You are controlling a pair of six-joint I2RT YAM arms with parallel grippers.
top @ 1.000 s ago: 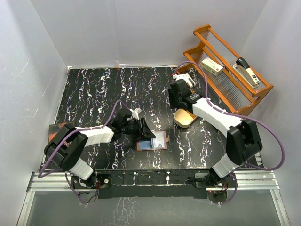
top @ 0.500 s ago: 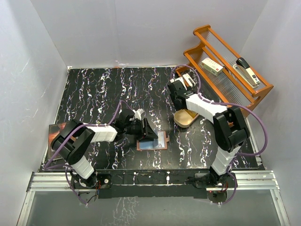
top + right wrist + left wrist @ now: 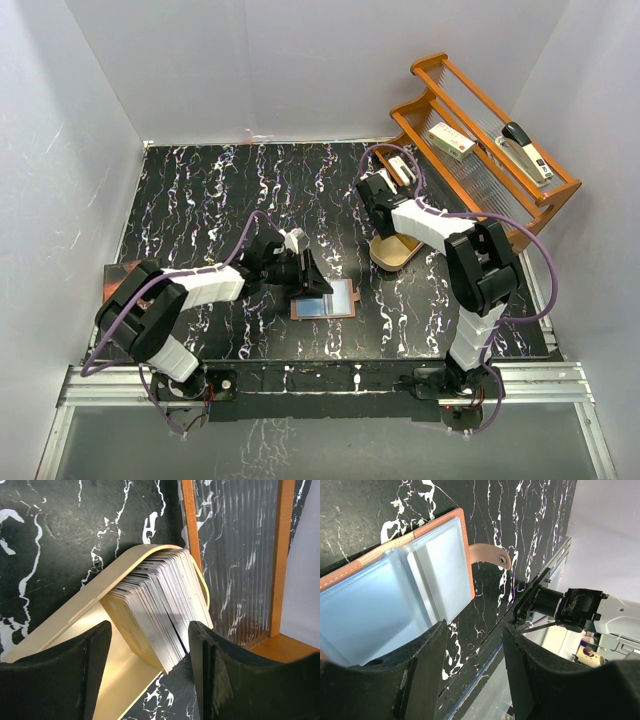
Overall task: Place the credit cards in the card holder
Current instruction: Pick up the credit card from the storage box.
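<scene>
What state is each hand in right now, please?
Left hand: open, holding nothing, over the open card holder.
Right hand: open, holding nothing, above the stack of cards in the wooden dish.

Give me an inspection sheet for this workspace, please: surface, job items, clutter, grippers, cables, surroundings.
Surface: table, black with white veining.
Job's things: card holder lies open, clear pockets up, snap tab spread out; stack of cards stands on edge in the wooden dish.
Clutter: orange rack holding a stapler and a small box; dark booklet at the left edge.
Grippers: left gripper open over the card holder's edge; right gripper open above the cards.
Cables: purple cables loop off both arms.
Surroundings: white walls; metal rail at the near edge.
</scene>
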